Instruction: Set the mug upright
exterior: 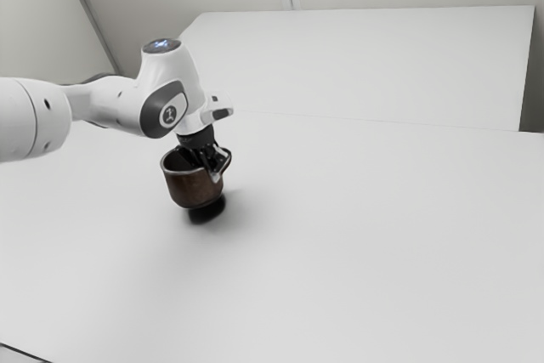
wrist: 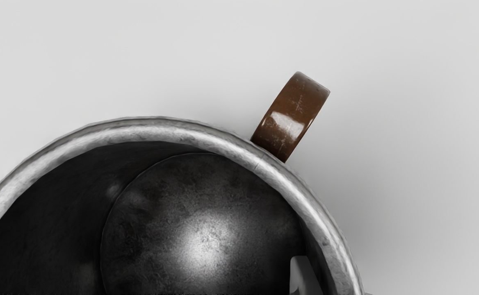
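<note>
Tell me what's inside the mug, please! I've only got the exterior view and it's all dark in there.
Observer: The wrist view shows its smooth, round bottom, and nothing lies on the part I can see.

Operator: Is the robot pinching the handle?

Observer: No. The handle is free, with a bare stretch of rim between it and the fingers.

Operator: So where are the fingers?

Observer: One finger is inside the mug, and a sliver of the other finger peeks past the rim outside.
</note>
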You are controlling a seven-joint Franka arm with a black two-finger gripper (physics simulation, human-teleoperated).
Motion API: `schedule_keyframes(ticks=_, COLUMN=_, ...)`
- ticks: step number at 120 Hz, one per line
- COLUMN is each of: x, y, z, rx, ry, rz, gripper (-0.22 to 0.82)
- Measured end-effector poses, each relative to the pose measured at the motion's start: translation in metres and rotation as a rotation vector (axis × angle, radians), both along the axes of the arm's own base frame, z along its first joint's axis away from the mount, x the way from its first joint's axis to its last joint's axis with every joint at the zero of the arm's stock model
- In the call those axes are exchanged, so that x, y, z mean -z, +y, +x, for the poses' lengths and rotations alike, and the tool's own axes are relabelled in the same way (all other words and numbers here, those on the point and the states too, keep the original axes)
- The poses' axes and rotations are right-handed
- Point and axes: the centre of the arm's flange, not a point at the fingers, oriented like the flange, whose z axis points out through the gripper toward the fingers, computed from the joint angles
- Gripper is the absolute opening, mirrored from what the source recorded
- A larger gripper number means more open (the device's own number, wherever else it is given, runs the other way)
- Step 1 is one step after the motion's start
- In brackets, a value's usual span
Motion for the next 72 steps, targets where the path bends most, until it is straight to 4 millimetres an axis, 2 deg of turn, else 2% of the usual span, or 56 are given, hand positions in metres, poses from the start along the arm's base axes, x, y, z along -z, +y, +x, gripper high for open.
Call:
schedule_keyframes(ticks=54, x=0.036, y=-0.009, z=0.004, rx=-0.069, ry=-0.058, rz=-0.035, gripper=-0.17)
schedule_keyframes(ticks=72, x=0.032, y=-0.015, z=0.005, rx=-0.069, ry=-0.075, rz=-0.048, gripper=0.16)
